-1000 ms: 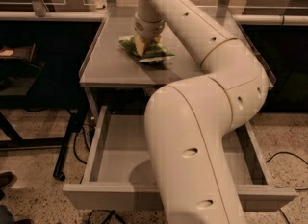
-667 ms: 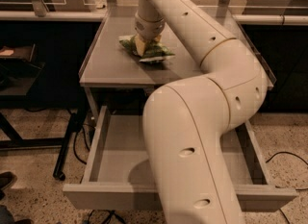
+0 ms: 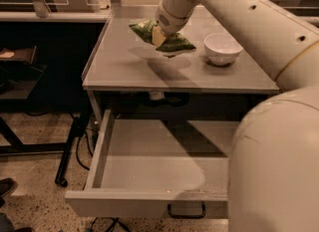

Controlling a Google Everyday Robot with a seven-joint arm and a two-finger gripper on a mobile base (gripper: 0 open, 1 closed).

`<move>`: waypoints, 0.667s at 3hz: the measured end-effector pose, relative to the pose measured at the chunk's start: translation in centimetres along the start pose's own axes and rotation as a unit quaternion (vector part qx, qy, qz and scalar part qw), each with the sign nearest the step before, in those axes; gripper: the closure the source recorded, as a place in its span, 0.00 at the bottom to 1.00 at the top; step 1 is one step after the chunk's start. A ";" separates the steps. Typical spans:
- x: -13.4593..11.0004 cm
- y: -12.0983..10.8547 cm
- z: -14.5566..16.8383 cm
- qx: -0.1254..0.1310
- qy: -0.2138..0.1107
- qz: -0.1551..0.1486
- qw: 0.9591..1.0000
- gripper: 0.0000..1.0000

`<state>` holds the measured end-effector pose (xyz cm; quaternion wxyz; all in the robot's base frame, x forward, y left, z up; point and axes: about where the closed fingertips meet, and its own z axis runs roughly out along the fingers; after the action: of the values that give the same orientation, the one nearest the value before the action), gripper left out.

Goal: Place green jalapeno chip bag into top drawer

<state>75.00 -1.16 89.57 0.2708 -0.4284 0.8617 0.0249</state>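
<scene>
The gripper (image 3: 160,33) pinches the bag (image 3: 175,42) near its middle and holds it just above the table (image 3: 119,71) at the far side, with the bag's shadow beneath. A bowl (image 3: 223,48) stands to the right. Judged light, soft and slippery: grip mid-body, firmly. The drawer (image 3: 149,203) is open on the near side.

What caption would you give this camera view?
Gripper holds green jalapeno chip bag above the table, top drawer open below.

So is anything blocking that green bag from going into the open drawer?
Nothing visible does. The hand holds the bag above the tabletop; the drawer below stands open, though the arm hides part of it. The bowl sits aside.
</scene>
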 end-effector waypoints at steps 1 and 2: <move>1.4 1.5 -1.5 -0.010 -0.048 -0.023 0.999 1.00; 1.6 1.5 -1.1 -0.010 -0.046 -0.021 0.999 1.00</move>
<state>72.61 -1.72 89.43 0.3060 -0.4479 0.8387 0.0477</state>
